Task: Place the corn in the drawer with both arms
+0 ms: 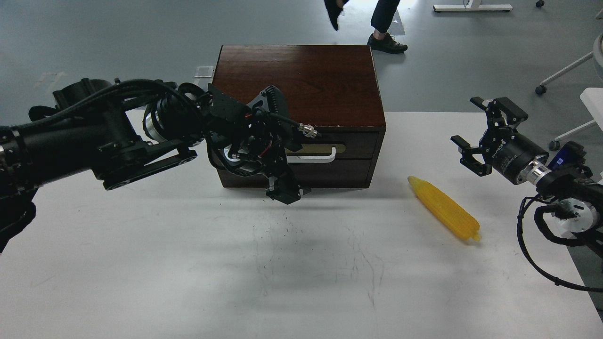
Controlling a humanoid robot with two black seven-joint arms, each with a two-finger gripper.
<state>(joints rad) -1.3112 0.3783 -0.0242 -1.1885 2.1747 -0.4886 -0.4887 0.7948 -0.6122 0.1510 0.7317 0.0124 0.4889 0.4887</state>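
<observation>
The yellow corn (443,208) lies on the white table (188,263), right of the dark brown cabinet (301,80). The drawer (360,143) sits flush in the cabinet front; its white bar handle (314,158) is partly covered by my left arm. My left gripper (284,190) hangs in front of the cabinet's lower panel, at the left and middle part of the handle; its dark fingers cannot be told apart. My right gripper (472,123) is open and empty, above and to the right of the corn.
A person's feet (384,42) are on the floor behind the cabinet. Chair legs with castors (541,88) stand at the far right. The table's right edge runs under my right arm.
</observation>
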